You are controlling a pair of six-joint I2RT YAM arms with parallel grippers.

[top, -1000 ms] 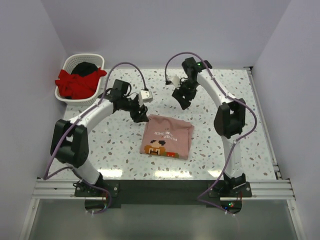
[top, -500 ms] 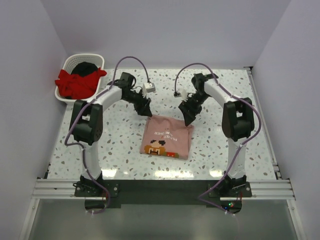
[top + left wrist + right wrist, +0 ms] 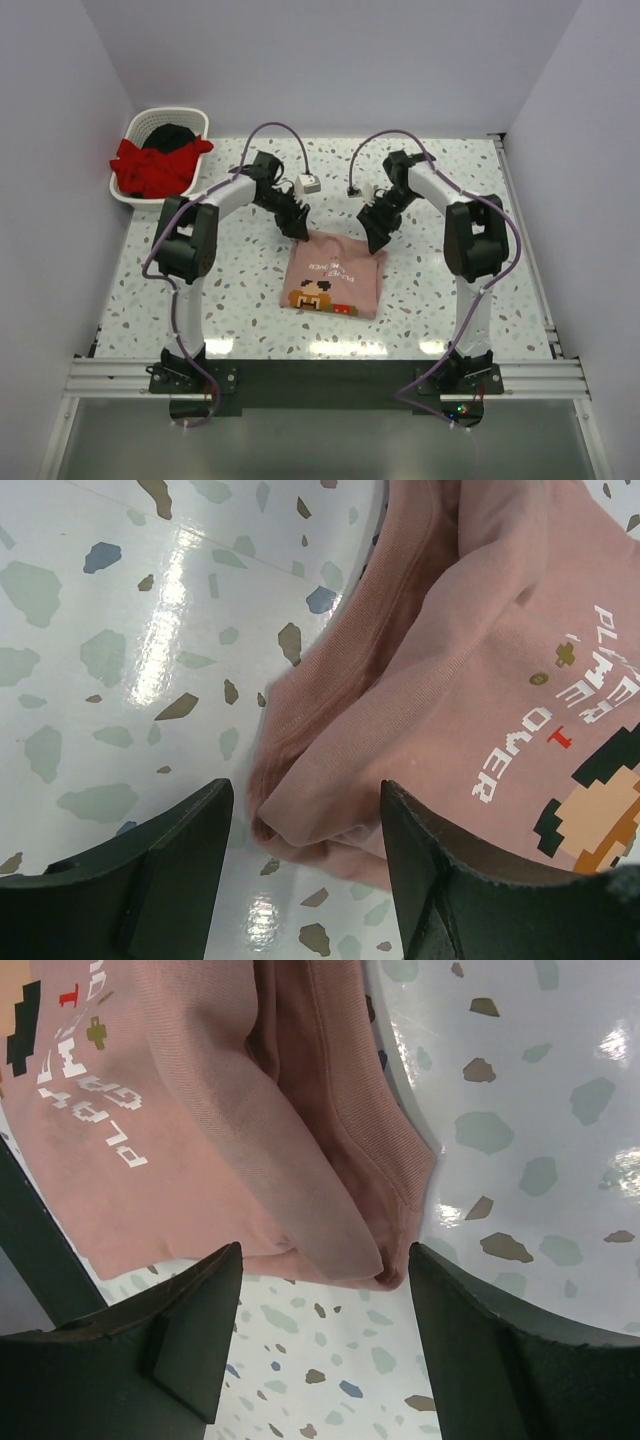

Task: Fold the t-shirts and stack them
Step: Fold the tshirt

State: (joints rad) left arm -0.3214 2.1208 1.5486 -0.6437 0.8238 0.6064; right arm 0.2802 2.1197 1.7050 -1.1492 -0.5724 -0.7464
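Observation:
A folded salmon-pink t-shirt [image 3: 333, 273] with a pixel-art print lies at the table's middle. My left gripper [image 3: 297, 229] stands open at its far left corner. In the left wrist view that folded corner [image 3: 330, 780] lies between the fingers [image 3: 150, 880] of the left gripper [image 3: 305, 825], unpinched. My right gripper [image 3: 380, 237] is open at the far right corner. In the right wrist view the cloth edge [image 3: 340, 1220] sits between the spread fingers [image 3: 500, 1350] of the right gripper [image 3: 325, 1275]. A red t-shirt [image 3: 150, 168] and a black one [image 3: 172, 136] lie bunched in the basket.
The white slatted basket [image 3: 150, 116] stands at the far left corner against the wall. Terrazzo tabletop [image 3: 230, 290] surrounds the pink shirt. Purple cables arc above both arms. A raised rail [image 3: 525, 230] runs along the table's right side.
Both arms have swung inward and down to the pink shirt's far corners. The left came from the left, the right from the back. The shirt has not moved.

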